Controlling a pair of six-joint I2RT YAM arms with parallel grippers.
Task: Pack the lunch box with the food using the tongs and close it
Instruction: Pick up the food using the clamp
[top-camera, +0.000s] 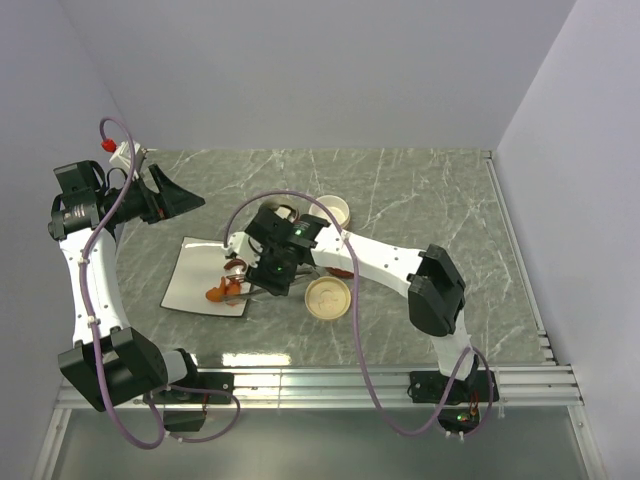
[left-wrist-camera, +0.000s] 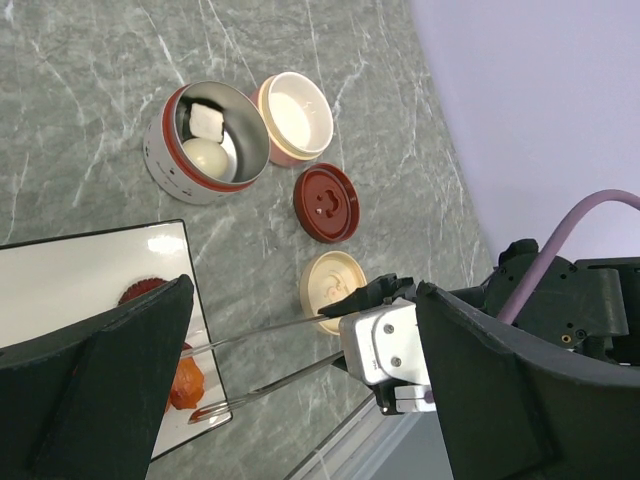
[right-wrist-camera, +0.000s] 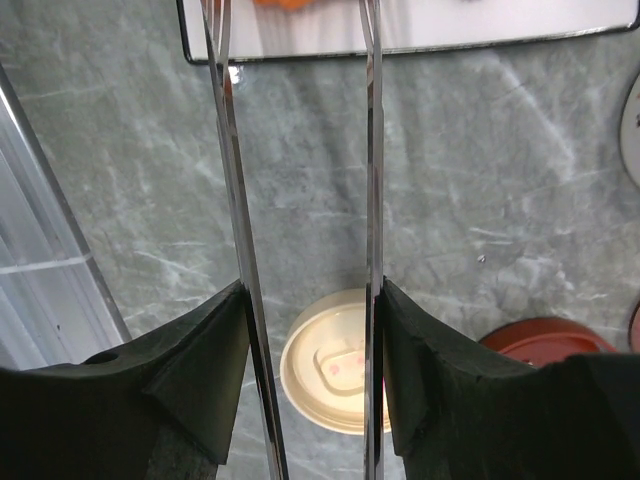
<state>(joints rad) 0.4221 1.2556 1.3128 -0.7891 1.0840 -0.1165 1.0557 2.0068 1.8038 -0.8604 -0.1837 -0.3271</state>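
Your left gripper (top-camera: 180, 200) hangs wide open, empty. The right gripper (right-wrist-camera: 312, 320) pinches the tongs (right-wrist-camera: 228, 150), tips ahead over orange food (left-wrist-camera: 185, 385). Two pieces sit in the lunch box (left-wrist-camera: 160, 140) beyond, red lid (left-wrist-camera: 327, 203) off. I'd say roughly halfway.

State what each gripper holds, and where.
Right gripper: long silver metal tongs, its fingers pressing the outer sides of both slim arms. Left gripper: open, holding nothing.
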